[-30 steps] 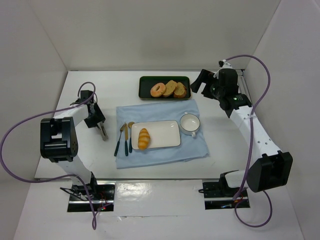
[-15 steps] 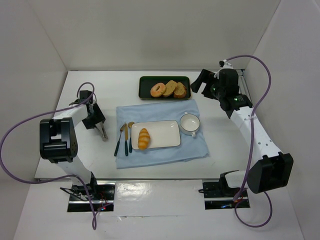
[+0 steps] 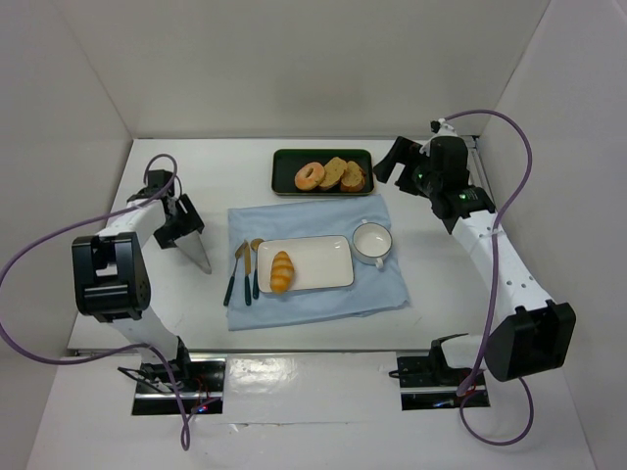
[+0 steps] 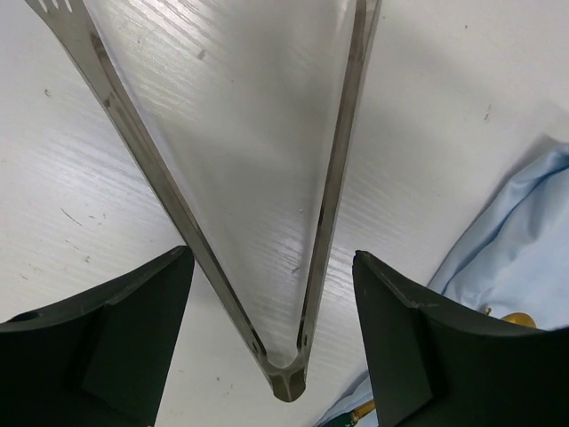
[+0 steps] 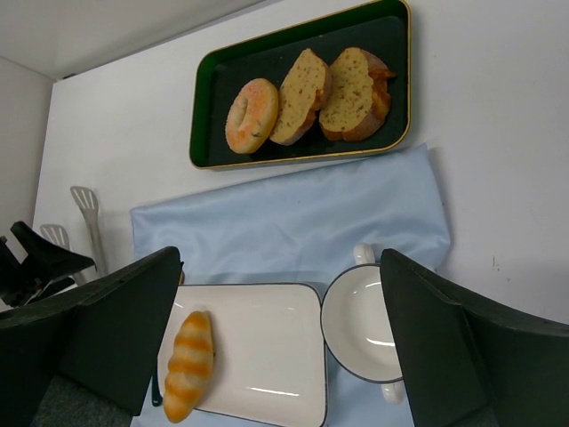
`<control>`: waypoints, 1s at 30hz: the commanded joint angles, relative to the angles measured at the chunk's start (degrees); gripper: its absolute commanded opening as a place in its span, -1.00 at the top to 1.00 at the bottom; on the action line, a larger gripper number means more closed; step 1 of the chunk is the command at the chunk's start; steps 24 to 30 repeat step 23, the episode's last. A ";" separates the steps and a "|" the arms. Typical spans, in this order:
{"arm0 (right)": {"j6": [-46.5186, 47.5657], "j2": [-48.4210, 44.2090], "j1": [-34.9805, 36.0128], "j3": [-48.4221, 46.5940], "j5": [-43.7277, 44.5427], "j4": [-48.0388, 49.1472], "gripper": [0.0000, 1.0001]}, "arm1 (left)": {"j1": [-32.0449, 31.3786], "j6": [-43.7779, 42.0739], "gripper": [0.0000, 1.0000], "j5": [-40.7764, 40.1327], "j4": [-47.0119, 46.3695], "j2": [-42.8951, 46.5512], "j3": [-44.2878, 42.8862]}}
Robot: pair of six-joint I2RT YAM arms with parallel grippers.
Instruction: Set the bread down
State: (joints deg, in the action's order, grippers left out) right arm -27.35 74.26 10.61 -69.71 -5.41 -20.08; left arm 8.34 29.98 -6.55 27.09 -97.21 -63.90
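Observation:
The bread [image 3: 282, 271] is a small golden ridged roll lying on the left end of a white rectangular plate [image 3: 328, 264]. It also shows in the right wrist view [image 5: 188, 365]. My left gripper [image 3: 184, 228] is open on the table left of the blue cloth. Metal tongs [image 3: 199, 255] lie spread between its fingers [image 4: 107, 338] without touching them, hinge end towards the wrist [image 4: 286, 382]. My right gripper [image 3: 402, 162] is open and empty, held high over the back right, far from the bread. It looks down at the plate [image 5: 267, 338] between its fingers [image 5: 98, 338].
A dark green tray [image 3: 284, 184] at the back holds a bagel [image 3: 310, 176] and toast slices [image 3: 343, 174]. A white cup [image 3: 372, 242] stands right of the plate. Cutlery [image 3: 243, 269] lies left of the plate on the blue cloth [image 3: 323, 304]. White walls enclose the table.
My left gripper has opened and risen slightly. The tongs have sprung apart and lie on the table. The right arm and the bread have not moved.

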 commanded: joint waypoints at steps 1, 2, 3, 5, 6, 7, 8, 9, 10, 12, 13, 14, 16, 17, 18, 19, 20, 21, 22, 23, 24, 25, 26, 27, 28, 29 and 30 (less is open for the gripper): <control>0.37 -2.10 -0.42 0.28 -0.39 1.97 -1.00 | 0.27 -1.06 -0.70 1.79 1.21 2.64 -1.58; 0.37 -2.10 -0.42 0.28 -0.39 1.97 -1.00 | 0.27 -1.06 -0.70 2.50 1.21 3.16 -1.58; 0.37 -2.10 -0.42 0.28 -0.39 1.97 -1.00 | 0.27 -1.06 -0.70 2.50 1.21 4.21 -2.19; 0.37 -2.72 -0.42 0.28 -0.39 1.97 -1.00 | 0.27 -2.02 -0.70 6.53 -0.01 8.06 -2.19; 0.37 -2.72 -0.42 0.28 -0.39 1.97 -1.00 | -0.60 -2.03 -0.70 7.76 -0.98 9.91 -2.19; 0.37 -2.72 -0.42 0.28 -0.39 1.97 -1.00 | -1.82 -2.90 -0.70 9.43 -2.29 11.85 -2.19; 0.37 -2.72 -0.42 0.28 0.22 1.45 -1.00 | -2.44 -2.91 -0.70 10.06 -2.31 13.69 -2.19; 0.89 -2.72 -0.42 0.28 0.22 0.75 -1.00 | -3.06 -3.43 -0.70 10.58 -2.31 17.19 -2.19; 0.90 -2.19 -0.42 0.28 0.75 0.74 -1.00 | -4.20 -3.43 -0.74 11.89 -2.31 18.71 -2.98; 0.90 -2.19 -0.42 1.06 1.27 -0.48 -1.00 | -5.34 -3.43 -0.80 12.79 -2.83 23.18 -3.86; 1.59 -2.19 -0.42 1.07 1.97 -0.49 -1.00 | -6.48 -3.43 -0.85 14.35 -2.83 24.68 -4.47; 1.60 -1.49 0.28 1.85 2.50 -1.71 -1.00 | -6.49 -3.43 -1.00 15.76 -2.83 26.00 -4.48; 1.60 0.00 0.98 1.86 2.51 -3.82 -1.00 | -7.89 -3.43 -1.00 16.83 -1.27 27.94 -6.14; 1.60 1.92 0.99 0.82 2.51 -5.31 -1.00 | -9.73 -2.74 -1.00 16.83 -0.03 29.34 -6.67; 1.60 2.64 1.77 0.81 3.12 -7.41 -1.00 | -10.88 -2.73 -1.00 16.13 0.76 30.40 -6.16; 1.60 2.65 3.00 0.20 3.65 -8.13 -1.00 | -11.93 -1.95 -1.00 16.13 0.77 31.54 -5.37; 1.08 2.65 3.71 0.19 4.35 -8.14 -1.00 | -13.60 -0.46 -1.00 16.13 0.77 32.77 -4.31; 1.07 1.95 4.32 2.19 4.35 -8.14 -1.00 | -14.22 0.34 -1.00 16.13 0.77 35.22 -1.96; 1.07 1.07 5.11 2.82 4.35 -7.18 -1.00 | -15.01 1.30 -1.00 16.13 0.77 36.46 -0.71; 0.55 -0.68 5.12 3.44 5.57 -6.56 -1.00 | -16.58 2.01 -1.00 15.52 1.29 37.61 0.34; 0.55 -0.68 5.12 3.44 5.57 -6.56 -1.00 | -16.58 2.01 -1.00 15.52 1.29 37.61 0.34; 0.55 -0.68 5.12 3.44 5.57 -6.56 -1.00 | -16.58 2.01 -1.00 15.52 1.29 37.61 0.34; 0.55 -0.68 5.12 3.44 5.57 -6.56 -1.00 | -16.58 2.01 -1.00 15.52 1.29 37.61 0.34; 0.55 -0.68 5.12 3.44 5.57 -6.56 -1.00 | -16.58 2.01 -1.00 15.52 1.29 37.61 0.34; 0.55 -0.68 5.12 3.44 5.57 -6.56 -1.00 | -16.58 2.01 -1.00 15.52 1.29 37.61 0.34; 0.55 -0.68 5.12 3.44 5.57 -6.56 -1.00 | -16.58 2.01 -1.00 15.52 1.29 37.61 0.34; 0.55 -0.68 5.12 3.44 5.57 -6.56 -1.00 | -16.58 2.01 -1.00 15.52 1.29 37.61 0.34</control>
